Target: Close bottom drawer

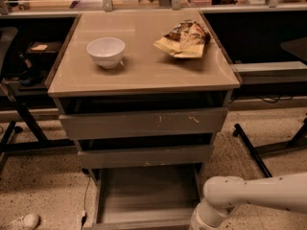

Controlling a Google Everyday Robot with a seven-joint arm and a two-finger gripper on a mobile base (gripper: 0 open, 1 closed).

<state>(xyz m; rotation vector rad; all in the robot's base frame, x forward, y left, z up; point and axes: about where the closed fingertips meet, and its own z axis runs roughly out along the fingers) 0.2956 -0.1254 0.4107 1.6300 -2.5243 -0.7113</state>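
Note:
The bottom drawer (144,195) of the grey cabinet stands pulled far out over the floor, and its inside shows empty. The two drawers above it, top (144,122) and middle (144,155), sit nearly flush with the cabinet. My white arm (249,198) reaches in from the lower right, its wrist going down at the drawer's front right corner. The gripper itself lies below the frame's bottom edge and is out of view.
On the cabinet top stand a white bowl (106,51) at the left and a chip bag (184,38) at the right. Black desk legs (252,150) run along the floor at the right, chair and desk legs (21,119) at the left. A cable (86,195) hangs by the drawer's left side.

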